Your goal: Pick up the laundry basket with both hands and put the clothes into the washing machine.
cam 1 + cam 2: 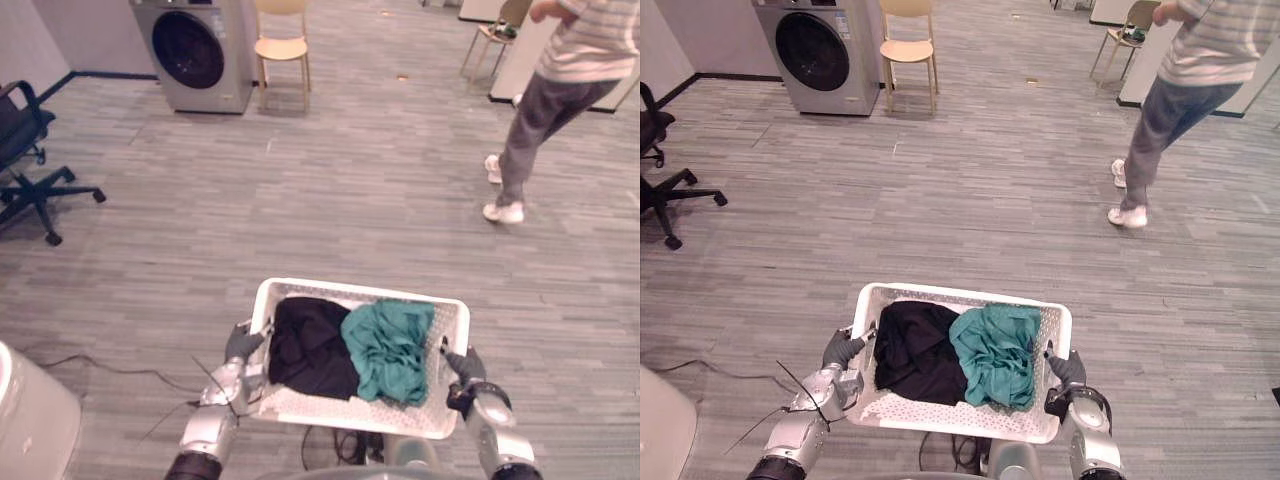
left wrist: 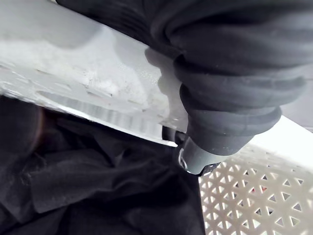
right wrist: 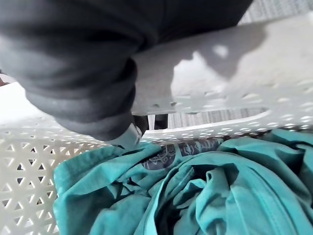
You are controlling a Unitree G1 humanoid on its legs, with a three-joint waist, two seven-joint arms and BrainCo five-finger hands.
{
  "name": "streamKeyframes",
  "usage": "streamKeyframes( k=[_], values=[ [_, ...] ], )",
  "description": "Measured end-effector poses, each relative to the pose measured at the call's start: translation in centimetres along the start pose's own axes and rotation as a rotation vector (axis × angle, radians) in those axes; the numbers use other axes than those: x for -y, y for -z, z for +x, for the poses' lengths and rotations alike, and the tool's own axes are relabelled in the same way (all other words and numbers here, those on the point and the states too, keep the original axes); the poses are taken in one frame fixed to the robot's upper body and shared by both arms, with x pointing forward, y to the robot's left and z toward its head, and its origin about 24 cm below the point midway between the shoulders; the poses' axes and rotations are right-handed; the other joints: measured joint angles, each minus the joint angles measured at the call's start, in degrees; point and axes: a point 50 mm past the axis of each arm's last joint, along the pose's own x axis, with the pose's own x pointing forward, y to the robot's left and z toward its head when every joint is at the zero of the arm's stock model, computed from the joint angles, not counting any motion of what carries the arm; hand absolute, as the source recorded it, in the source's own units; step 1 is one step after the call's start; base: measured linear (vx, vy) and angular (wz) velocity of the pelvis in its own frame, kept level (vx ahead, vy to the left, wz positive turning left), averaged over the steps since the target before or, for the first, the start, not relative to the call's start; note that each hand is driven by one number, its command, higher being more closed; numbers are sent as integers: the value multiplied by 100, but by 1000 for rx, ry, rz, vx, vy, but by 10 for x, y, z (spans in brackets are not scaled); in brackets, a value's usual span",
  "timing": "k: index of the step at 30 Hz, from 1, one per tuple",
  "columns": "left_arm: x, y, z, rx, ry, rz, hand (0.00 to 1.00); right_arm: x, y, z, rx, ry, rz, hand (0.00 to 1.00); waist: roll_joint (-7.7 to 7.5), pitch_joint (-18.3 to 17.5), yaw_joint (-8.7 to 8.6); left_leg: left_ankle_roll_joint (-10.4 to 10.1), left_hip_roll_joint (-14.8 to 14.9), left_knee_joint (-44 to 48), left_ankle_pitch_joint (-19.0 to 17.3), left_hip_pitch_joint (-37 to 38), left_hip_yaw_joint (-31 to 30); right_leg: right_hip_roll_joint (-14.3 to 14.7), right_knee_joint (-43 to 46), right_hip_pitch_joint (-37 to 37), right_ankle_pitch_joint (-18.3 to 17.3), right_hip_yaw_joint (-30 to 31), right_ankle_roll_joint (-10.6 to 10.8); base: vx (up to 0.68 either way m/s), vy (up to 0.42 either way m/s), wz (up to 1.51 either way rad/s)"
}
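— Left hand (image 1: pixel 243 345) is seen clamped on the left short rim of the laundry basket (image 1: pixel 360 291), with its thumb hooked over the edge. The right hand (image 1: pixel 465 368) is closed in the same way on the opposite rim. How is the load placed?

— The basket is held at the lower middle of the frame. The black garment (image 1: pixel 310 345) is spread over its left half and the teal garment (image 1: pixel 390 345) is heaped on its right half, the two touching.

— What could go wrong from here?

— Only the narrow rims are gripped. If one side were allowed to sag, the basket would be tilted and the teal heap could be spilled over the wall.

— And on the way?

— The washing machine (image 1: pixel 195 50), at the upper left, is well apart from the basket. Its door appears shut, so a hand would probably have to be freed, and the basket might then be dropped. The wooden chair (image 1: pixel 283 45) just beside the machine, or the person (image 1: pixel 545 110) at the upper right, could be brushed if the path were badly chosen.
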Motion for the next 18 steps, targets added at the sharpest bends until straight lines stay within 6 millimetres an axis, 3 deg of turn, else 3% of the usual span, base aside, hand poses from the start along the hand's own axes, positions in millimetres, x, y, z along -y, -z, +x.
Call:
streamKeyframes(
  k=[1,2,3,4,5,6,7,8,9,10,11,13,14,15,16,17,18],
  values=[
    [-4,4,-3,-9,-16,-9,100,-3,-1,1,0,-11,-14,100,0,-18,-70,-298,91,260,-241,263,-15,142,7,27,335,173,-125,883,-71,25],
    [-6,8,-5,-16,-32,-27,100,-3,0,0,-3,-13,-23,100,-9,-60,-103,-377,229,906,-383,201,-63,249,302,58,770,319,-315,975,-180,27],
    [-6,10,-8,-16,-39,-47,100,-2,-3,-2,6,-14,-36,100,126,-23,-112,-416,494,2397,-370,-226,-104,275,688,215,870,189,-380,972,-231,39],
    [-2,9,-11,-6,-36,-70,100,4,-6,-6,25,-7,-52,100,375,17,-120,-358,938,4318,332,-1018,-123,478,869,502,669,-4,-425,950,-232,30],
    [-3,13,-14,-13,-44,-85,100,5,-7,-7,28,-9,-64,100,537,8,-86,-308,1160,5077,1102,-1369,-141,646,852,668,507,-20,-469,772,-152,-31],
    [-8,21,-22,-33,-78,-118,100,1,-9,-8,32,-37,-96,100,692,49,70,-338,1380,6014,2639,-1823,-232,929,746,1070,243,169,-579,774,-95,-77],
    [-8,25,-24,-49,-78,-119,100,1,-5,-9,15,-41,-100,100,798,88,174,-356,1448,6721,2422,-2196,-376,1074,616,1446,81,309,-646,940,-70,-101],
    [-11,31,-28,-72,-85,-111,100,1,2,-11,-18,-36,-101,100,721,146,241,-274,1415,7319,1876,-2690,-397,1118,400,1954,-157,550,-708,781,-24,-70],
    [-14,33,-30,-81,-93,-111,100,1,2,-11,-26,-35,-105,100,665,182,285,-160,1395,7359,1626,-2887,-367,1094,283,2190,-220,676,-727,787,27,-84],
    [-16,28,-30,-59,-92,-107,100,-1,2,-11,-26,-38,-107,100,506,228,386,38,1354,7088,1116,-3312,-191,983,55,2613,-336,948,-687,780,83,-92],
    [-16,20,-28,-28,-78,-100,100,-5,-7,-7,7,-42,-92,100,456,228,480,43,1378,6460,762,-3689,9,859,-122,2913,-465,1190,-557,917,172,-110],
    [-15,15,-24,-7,-80,-114,100,-8,-16,-3,34,-49,-93,100,372,246,495,7,1354,5016,620,-3886,330,616,-374,3303,-644,1454,-400,669,197,-76],
    [-13,14,-24,-4,-75,-116,100,-6,-17,-2,43,-44,-95,100,299,178,485,-126,1199,3151,755,-3786,571,370,-574,3568,-827,1526,-207,596,233,-46],
    [-11,16,-24,-8,-72,-125,100,-4,-17,-2,46,-40,-102,100,377,101,487,-327,1125,1741,1038,-3699,524,304,-668,3788,-1000,1645,-97,802,352,-50],
    [-11,19,-24,-21,-75,-126,100,-3,-14,-1,36,-35,-102,100,414,38,513,-280,1092,1503,1863,-3717,520,248,-669,3939,-1226,1766,45,972,478,-27],
    [-16,26,-23,-61,-90,-103,100,-6,-3,0,-17,-33,-96,100,46,-124,458,145,759,1829,1565,-3793,657,-148,-343,3892,-1374,1818,136,1007,499,1],
    [-17,27,-22,-72,-92,-92,100,-5,4,-2,-40,-26,-102,100,-79,-164,400,523,545,2216,1291,-3766,696,-344,382,3719,-1252,1864,332,827,407,29]
  ],
)
